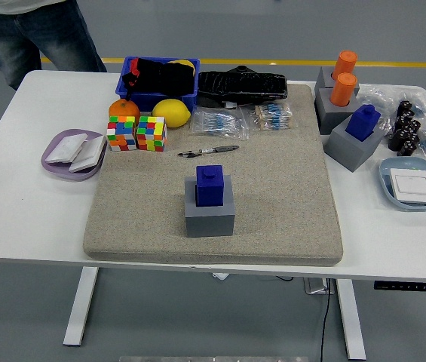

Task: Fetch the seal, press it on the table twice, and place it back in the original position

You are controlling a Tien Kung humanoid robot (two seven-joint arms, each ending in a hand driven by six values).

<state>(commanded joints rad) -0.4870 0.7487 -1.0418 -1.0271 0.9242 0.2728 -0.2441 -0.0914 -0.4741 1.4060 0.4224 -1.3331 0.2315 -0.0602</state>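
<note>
A dark blue seal (209, 185) stands upright in a grey block holder (209, 213) near the middle of the beige mat (288, 188). A second blue seal (363, 121) sits in another grey holder (350, 148) at the mat's right edge. Neither of my hands shows in the head view.
A pen (208, 151) lies behind the centre seal. Two puzzle cubes (136, 133), an orange (124, 108), a lemon (171, 112) and a blue bin (158, 81) stand back left. A purple dish (73, 154) is left, a blue dish (412, 183) right. A person's legs (39, 34) are at the far left.
</note>
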